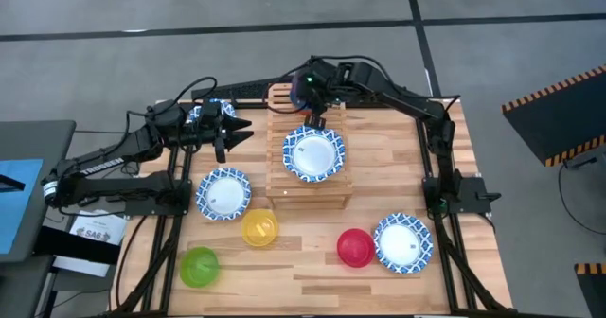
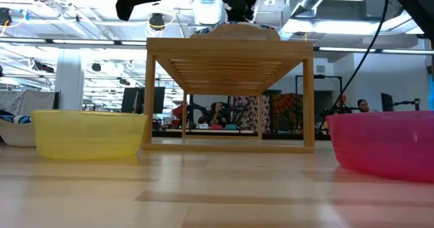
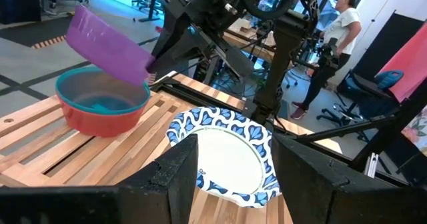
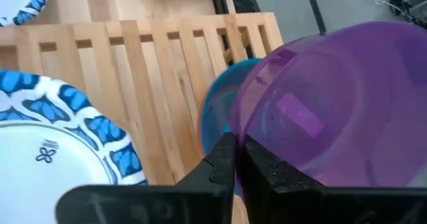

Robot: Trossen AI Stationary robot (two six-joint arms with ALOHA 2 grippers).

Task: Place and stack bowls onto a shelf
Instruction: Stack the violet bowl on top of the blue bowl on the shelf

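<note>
My right end effector (image 4: 235, 159) is pinched narrow on the rim of the purple bowl (image 4: 333, 111), tilted above the teal bowl (image 3: 100, 94) nested in an orange bowl (image 3: 100, 121), at the far end of the shelf (image 1: 308, 148), upper centre of the high view. A blue-rimmed white bowl (image 1: 313, 153) sits on the slats just beside that stack, toward the frame's centre.

Handling, as I judge it: the purple bowl looks like thin, translucent plastic, so light, slightly flexible and smooth. A rim pinch suits it, though it may swing or slip if I ease off before it seats in the teal one. The white bowls look stiffer and wide, and are best taken at the rim edge.

My left end effector (image 1: 227, 129) hangs with fingers partly open and empty at the upper left of the surface (image 1: 312, 252), near another blue-rimmed bowl partly hidden beneath it.

Outward from the shelf: a blue-rimmed bowl (image 1: 223, 193) at left centre, a yellow bowl (image 1: 259, 228) and green bowl (image 1: 199, 266) at lower left, a pink bowl (image 1: 355, 247) touching a fourth blue-rimmed bowl (image 1: 402, 243) at lower right.

Writing: "TROSSEN" is readable on my left arm; a small mark in the white bowl's centre is illegible. A person (image 3: 337, 44) stands in the room beyond.
</note>
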